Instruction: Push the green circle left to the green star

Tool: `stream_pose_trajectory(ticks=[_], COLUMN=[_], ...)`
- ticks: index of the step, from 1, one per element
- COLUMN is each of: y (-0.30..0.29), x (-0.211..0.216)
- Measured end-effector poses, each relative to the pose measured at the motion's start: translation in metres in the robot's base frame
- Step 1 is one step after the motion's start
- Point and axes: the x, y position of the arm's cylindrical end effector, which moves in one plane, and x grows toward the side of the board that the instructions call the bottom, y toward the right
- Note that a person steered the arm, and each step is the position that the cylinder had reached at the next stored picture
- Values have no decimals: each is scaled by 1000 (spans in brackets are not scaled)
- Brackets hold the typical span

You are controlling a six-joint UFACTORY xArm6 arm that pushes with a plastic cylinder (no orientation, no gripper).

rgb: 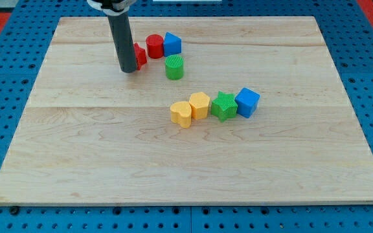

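While down on the wooden board [96, 155], my tip [129, 70] sits in the upper middle, pressed right up against a red block [140, 54] that peeks out from behind the rod on its right side, shape hard to make out. No jaws to report, only a bare dark rod, so nothing parted, closed or clamped.

Just right of that, a red cylinder [155, 46], then a blue triangle [171, 43] touching it. Below and between those two, the green circle [174, 66], standing a little apart from the tip, off to the tip's right, with a small gap of bare wood between.

Further down the view, well apart from the upper cluster, a row of four running slightly uphill to the right: yellow heart-like block [181, 113], yellow hexagon-like block [199, 105], green star [224, 105], blue cube at the end [247, 102]. Each touching its neighbour. Green star lower and to the right of the green circle, clearly separated from it.

Blue pegboard [18, 39] all around the board's edges.
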Motion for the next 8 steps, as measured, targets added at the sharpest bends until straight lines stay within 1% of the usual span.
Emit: stream_pose_trajectory(ticks=[3,4,5,6,7,8], y=[-3,-3,1,15,46,88], x=[-37,-8,5,-4,-13,-19])
